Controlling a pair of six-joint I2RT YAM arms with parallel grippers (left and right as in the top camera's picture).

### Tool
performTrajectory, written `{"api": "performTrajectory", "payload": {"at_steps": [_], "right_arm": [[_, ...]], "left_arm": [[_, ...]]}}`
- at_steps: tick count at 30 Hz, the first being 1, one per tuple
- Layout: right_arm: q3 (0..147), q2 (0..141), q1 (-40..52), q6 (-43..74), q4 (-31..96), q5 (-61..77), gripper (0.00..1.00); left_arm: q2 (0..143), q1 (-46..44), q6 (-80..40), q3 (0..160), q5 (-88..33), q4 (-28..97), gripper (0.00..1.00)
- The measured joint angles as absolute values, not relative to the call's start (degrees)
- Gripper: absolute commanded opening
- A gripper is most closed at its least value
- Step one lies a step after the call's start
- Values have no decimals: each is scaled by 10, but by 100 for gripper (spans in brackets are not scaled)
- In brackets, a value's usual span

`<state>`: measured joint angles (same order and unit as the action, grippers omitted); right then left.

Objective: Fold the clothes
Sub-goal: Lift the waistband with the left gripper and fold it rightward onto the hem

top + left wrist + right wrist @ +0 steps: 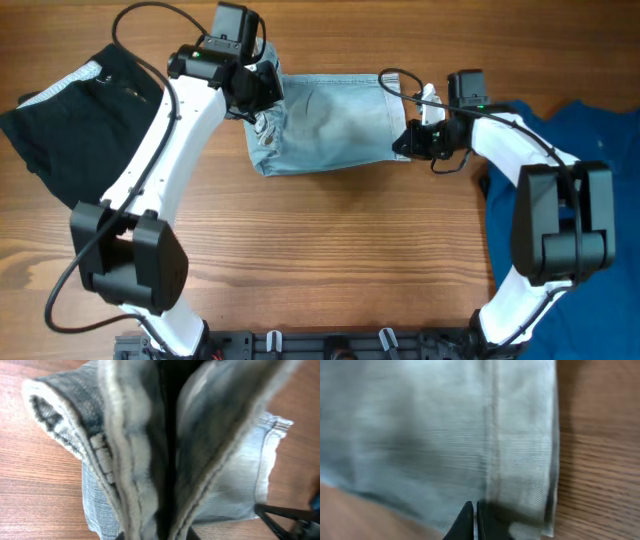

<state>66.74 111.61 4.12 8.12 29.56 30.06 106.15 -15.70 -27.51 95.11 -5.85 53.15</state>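
Denim shorts (330,125), pale blue, lie at upper centre of the overhead frame on the wooden table (330,260). A black garment (70,120) sits at upper left and a royal-blue top (610,130) at the right edge, both apart from the shorts.

Step in hand (judgement): folding the shorts across, with one arm at each end.

Left gripper (262,100): at the upper left end of the shorts. In the left wrist view a thick bunch of cuffed hem rises between the jaws and fills the frame, so it holds the denim with the jaws nearly shut. The fingers themselves are almost out of view.

Right gripper (408,140): at the lower right corner of the shorts. In the right wrist view the fingertips (466,522) stand nearly together over the seamed edge, with a pale sliver between them. I read this as a narrow pinch on the cloth edge. How deep the bite goes cannot be told.

To do it well (judgement):
- Lift both ends level so the cloth does not twist.
- Keep the layers in the left bunch together, since a cuff slipping out would spoil the edge.
- Carry one end over the other and line up the seams before letting go.
- Stay clear of the blue top nearby.
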Motion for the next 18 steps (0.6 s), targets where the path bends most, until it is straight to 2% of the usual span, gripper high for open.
{"api": "performTrajectory", "payload": {"at_steps": [12,18], "right_arm": [[677,1150,45,116,295,303,4],[677,1151,44,117,295,305,4]], "left_arm": [[1061,-248,-276,951,-63,407,4],[1117,-293,-276,951,-67,352,4]]}}
